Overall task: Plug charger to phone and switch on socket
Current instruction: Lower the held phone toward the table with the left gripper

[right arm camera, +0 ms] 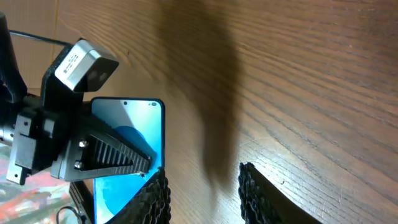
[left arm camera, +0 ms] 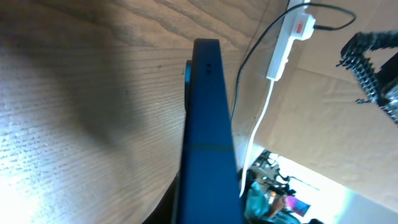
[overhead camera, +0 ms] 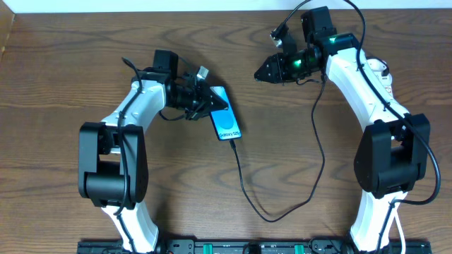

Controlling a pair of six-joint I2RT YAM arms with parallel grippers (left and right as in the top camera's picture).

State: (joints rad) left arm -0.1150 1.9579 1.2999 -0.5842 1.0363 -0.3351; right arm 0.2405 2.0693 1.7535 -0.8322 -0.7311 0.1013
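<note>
Overhead: the left gripper (overhead camera: 203, 99) clamps the phone (overhead camera: 227, 125) at centre-left, and the charger (overhead camera: 247, 194) seems seated in its lower end. At upper centre, the right gripper (overhead camera: 263, 70) is parted and empty. The switch looks next: press it squarely with one fingertip.

Left wrist: only here is the socket (left arm camera: 281, 50) plain, at upper right, with its red switch (left arm camera: 303, 26).

Right wrist: only bare table (right arm camera: 298, 74) shows between the jaws.

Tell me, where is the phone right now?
Overhead, the phone lies left of centre, its upper end in the left gripper, the charger trailing from its lower end.
</note>
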